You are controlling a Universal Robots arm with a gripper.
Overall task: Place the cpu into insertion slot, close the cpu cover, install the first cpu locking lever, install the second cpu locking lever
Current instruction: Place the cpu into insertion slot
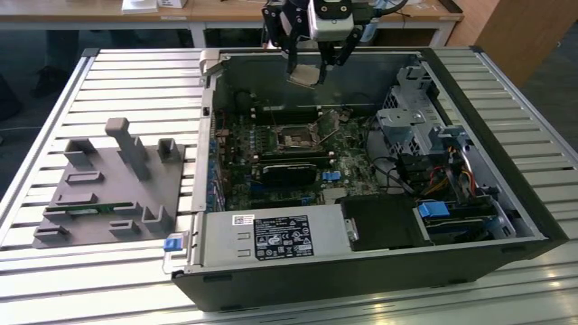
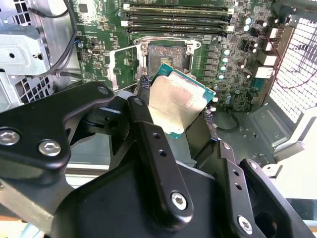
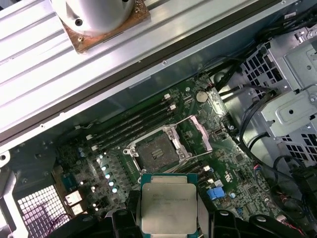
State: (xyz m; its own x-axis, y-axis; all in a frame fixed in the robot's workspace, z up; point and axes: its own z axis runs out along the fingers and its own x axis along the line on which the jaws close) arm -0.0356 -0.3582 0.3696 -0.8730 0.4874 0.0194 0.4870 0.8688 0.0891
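Note:
My gripper (image 1: 308,72) hangs above the back of the open computer case, shut on the cpu (image 1: 305,74), a flat square chip with a silvery top and green edge. In the second wrist view the cpu (image 2: 178,101) (image 3: 168,206) sits tilted between the two black fingers (image 2: 142,84), well above the board. The insertion slot (image 1: 294,139) (image 2: 166,54) (image 3: 156,151) lies bare below, a dark centre in a metal rim. Its cpu cover (image 2: 121,67) (image 3: 200,134) stands swung open beside it. I cannot make out the locking levers clearly.
Long black memory slots (image 2: 176,20) run beside the socket. A metal drive cage (image 1: 415,128) and cables (image 1: 407,176) stand at the exterior view's right, and a power supply (image 1: 271,237) sits at the front. A grey fixture (image 1: 108,183) rests on the slatted table at the left.

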